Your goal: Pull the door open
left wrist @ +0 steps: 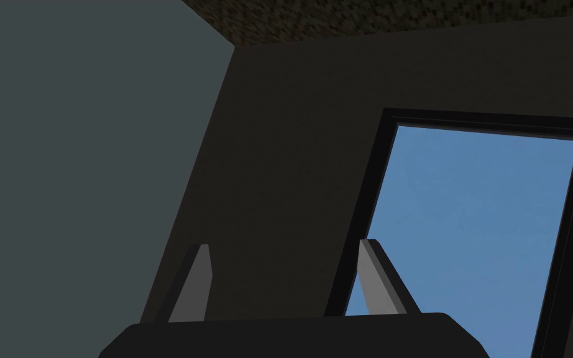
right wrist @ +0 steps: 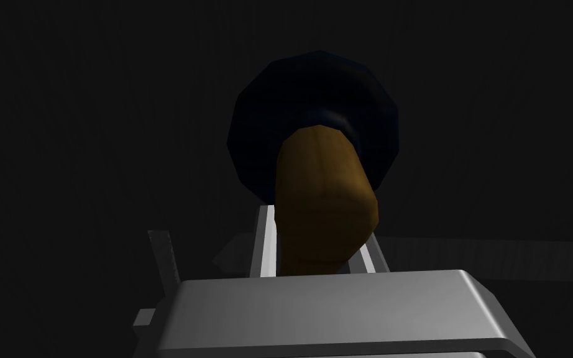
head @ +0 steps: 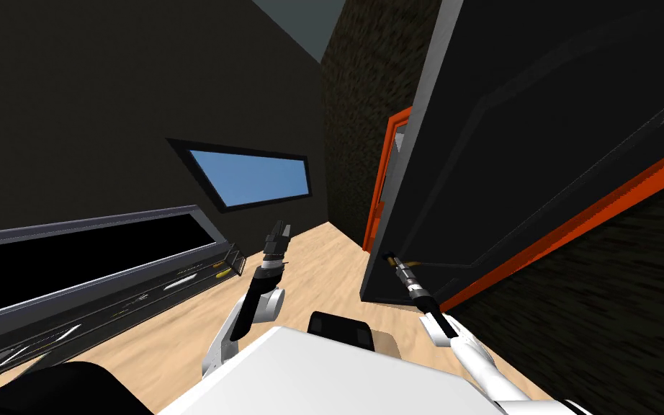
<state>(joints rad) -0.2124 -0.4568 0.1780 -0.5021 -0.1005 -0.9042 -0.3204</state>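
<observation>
Now my right gripper (right wrist: pixel 316 243) is clamping the stubby brown lever handle (right wrist: pixel 322 192) on the tall dark door (head: pixel 539 130) at my right; I'm expecting a heavy, stiff swing. My left gripper (left wrist: pixel 286 243) is hanging open.

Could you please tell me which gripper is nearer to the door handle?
Right. The right gripper has its fingers closed on the brown door handle; the left gripper hangs open over the floor, well clear of the door.

One door (head: pixel 539 144), one handle (right wrist: pixel 325 205), two hands (left wrist: pixel 286 245) (head: pixel 393 261)
</observation>
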